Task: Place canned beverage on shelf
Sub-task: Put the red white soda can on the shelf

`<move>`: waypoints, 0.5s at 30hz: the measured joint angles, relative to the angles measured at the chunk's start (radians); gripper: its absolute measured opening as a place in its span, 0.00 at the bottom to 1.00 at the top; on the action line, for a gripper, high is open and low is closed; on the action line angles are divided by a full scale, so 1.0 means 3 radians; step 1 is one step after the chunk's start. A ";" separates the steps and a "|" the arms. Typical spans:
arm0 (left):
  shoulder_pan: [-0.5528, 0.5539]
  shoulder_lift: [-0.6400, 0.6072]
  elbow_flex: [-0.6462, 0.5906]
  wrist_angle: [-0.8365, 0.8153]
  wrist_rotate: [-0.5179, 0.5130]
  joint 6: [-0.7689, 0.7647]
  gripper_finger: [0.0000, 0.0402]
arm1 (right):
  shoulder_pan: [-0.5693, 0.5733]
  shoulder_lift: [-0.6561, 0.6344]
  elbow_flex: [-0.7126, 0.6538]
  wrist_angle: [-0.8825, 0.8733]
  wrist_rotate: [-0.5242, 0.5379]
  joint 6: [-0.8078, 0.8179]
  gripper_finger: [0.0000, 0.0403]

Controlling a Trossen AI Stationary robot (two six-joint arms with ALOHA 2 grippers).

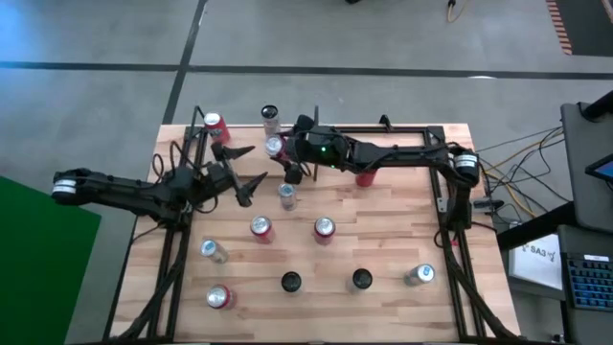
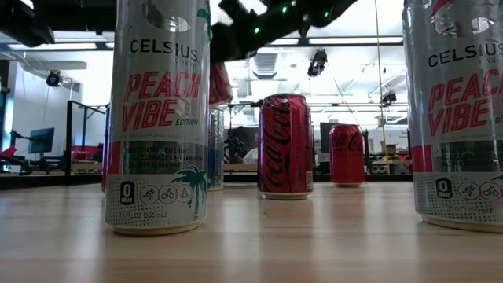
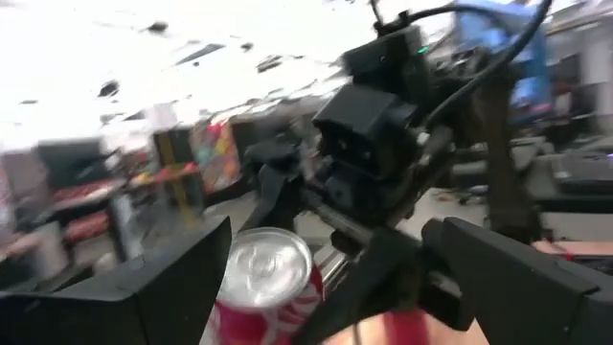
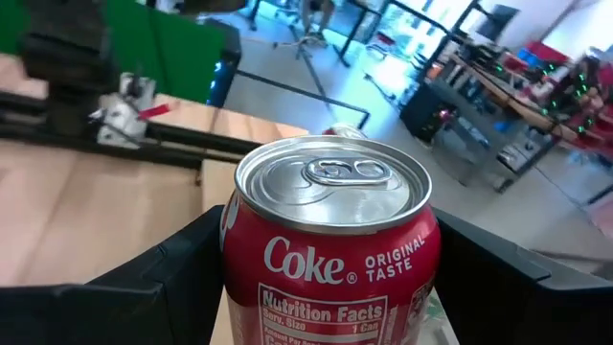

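Wooden planking fills the scene from above, a light board edged by thin black rods that serves as the shelf (image 1: 383,240), and cans are scattered across it. Nearest the board's front edge stand a red can (image 1: 218,297), two dark-topped cans and a silver one; in the level view two Celsius cans (image 2: 157,118) loom at either side, with a Coca-Cola can (image 2: 285,146) behind them. Farther back, near the middle of the far edge, the right gripper (image 1: 281,153) is closed around a red Coke can (image 4: 329,249), its dark fingers pressed against both sides of the body, the can upright in the wrist view. The left gripper (image 1: 239,172) sits just to the left with its fingers spread wide and holding nothing. To do this well, I judge the right arm should keep the can vertical, lower it onto bare wood apart from the silver can (image 1: 287,195) just nearer, and release only once the base rests flat. The held can is still well clear of the board.
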 joint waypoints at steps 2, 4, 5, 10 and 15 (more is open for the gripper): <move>-0.0003 -0.0003 0.0042 -0.0003 0.0277 0.0070 0.90 | 0.0059 -0.0080 0.0000 -0.0148 -0.0011 -0.0076 0.72; -0.0003 0.0000 0.0079 -0.0004 0.0490 0.0117 0.90 | 0.0114 -0.0179 0.0000 -0.0284 -0.0014 -0.0143 0.72; -0.0005 0.0000 0.0095 -0.0009 0.0546 0.0157 0.90 | 0.0146 -0.0221 0.0000 -0.0347 -0.0014 -0.0174 0.72; -0.0004 0.0006 0.0110 -0.0026 0.0546 0.0436 0.90 | 0.0279 -0.0409 0.0001 -0.0579 -0.0055 -0.0149 0.72; 0.0012 0.0173 0.0107 0.0160 0.0808 0.0607 0.90 | 0.0424 -0.0452 0.0001 -0.0632 -0.0281 -0.0059 0.72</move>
